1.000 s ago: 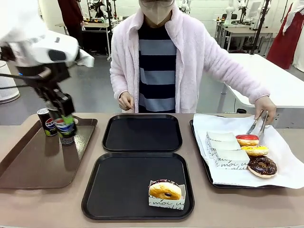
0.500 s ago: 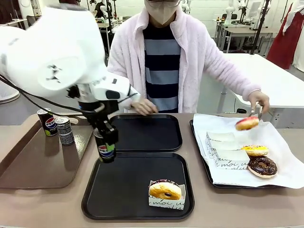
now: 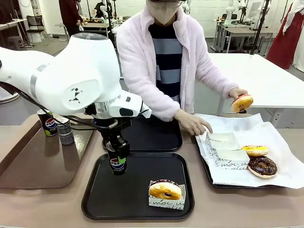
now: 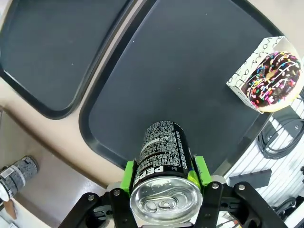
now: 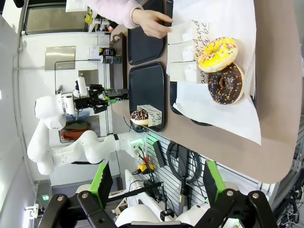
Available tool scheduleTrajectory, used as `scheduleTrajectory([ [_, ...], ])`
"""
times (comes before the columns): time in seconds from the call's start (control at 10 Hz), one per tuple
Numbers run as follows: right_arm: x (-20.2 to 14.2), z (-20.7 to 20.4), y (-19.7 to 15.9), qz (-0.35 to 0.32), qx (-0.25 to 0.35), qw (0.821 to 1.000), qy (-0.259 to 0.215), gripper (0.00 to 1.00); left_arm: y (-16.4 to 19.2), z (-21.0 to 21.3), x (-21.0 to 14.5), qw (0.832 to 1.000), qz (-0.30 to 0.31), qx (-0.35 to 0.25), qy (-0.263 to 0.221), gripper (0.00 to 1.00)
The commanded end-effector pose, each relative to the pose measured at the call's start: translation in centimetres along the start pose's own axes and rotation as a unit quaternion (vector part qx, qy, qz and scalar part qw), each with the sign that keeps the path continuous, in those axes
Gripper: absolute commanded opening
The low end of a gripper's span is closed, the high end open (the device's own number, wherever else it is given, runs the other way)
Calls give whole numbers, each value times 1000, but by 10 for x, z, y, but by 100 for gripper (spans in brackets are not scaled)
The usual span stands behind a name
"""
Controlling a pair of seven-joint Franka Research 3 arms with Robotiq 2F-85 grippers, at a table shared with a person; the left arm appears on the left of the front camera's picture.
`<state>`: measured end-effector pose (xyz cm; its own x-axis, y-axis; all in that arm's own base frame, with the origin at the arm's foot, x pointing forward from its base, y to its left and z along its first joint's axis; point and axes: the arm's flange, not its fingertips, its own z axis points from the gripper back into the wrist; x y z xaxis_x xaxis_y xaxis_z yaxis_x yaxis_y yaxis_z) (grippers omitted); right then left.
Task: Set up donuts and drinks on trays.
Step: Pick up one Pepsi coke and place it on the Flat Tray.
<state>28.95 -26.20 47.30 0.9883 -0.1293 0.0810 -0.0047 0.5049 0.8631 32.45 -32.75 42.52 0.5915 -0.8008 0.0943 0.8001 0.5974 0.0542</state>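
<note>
My left gripper (image 3: 117,156) is shut on a black Pepsi can (image 3: 118,163), holding it upright low over the left part of the near black tray (image 3: 137,202). From the left wrist view the can (image 4: 164,156) sits between the green pads (image 4: 128,172), above the near tray (image 4: 190,80). A chocolate-sprinkled donut (image 3: 165,190) in a white sleeve lies at that tray's front right. The far black tray (image 3: 152,137) holds nothing. Two more cans (image 3: 46,122) (image 3: 64,130) stand on the brown tray. My right gripper (image 5: 156,180) is open, high off to the side of the table.
The person holds a donut (image 3: 242,102) up in tongs at the right. The other hand (image 3: 192,124) rests on the white sleeves (image 3: 223,145). A yellow donut (image 3: 254,150) and a chocolate donut (image 3: 262,166) lie on the paper-lined tray (image 3: 285,178). The brown tray (image 3: 28,166) is at the left.
My left arm carried the can from the brown tray rightwards to the near black tray. The person lifted a donut off the paper with tongs and reached the other hand to the sleeves.
</note>
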Motion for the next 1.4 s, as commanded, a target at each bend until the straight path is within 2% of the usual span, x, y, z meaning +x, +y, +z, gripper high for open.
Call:
scheduleTrajectory([
  [0.0, 0, 0, 0, 6, 9, 1000, -3, 100, -4, -14, -2, 1000, -23, 10, -19, 58],
  [0.7, 0, 0, 0, 6, 9, 1000, -3, 100, 0, -43, 2, 1000, -24, 7, 7, 58],
  [0.8, 0, 0, 0, 6, 9, 1000, -3, 100, 1, -43, 2, 1000, -21, 2, 10, 84],
  [0.9, 0, 0, 0, 6, 9, 1000, -3, 100, 1, -42, 3, 1000, -22, 3, 11, 100],
  [1.3, 0, 0, 0, 6, 9, 1000, -3, 100, 3, -35, 3, 1000, -22, -4, 16, 98],
])
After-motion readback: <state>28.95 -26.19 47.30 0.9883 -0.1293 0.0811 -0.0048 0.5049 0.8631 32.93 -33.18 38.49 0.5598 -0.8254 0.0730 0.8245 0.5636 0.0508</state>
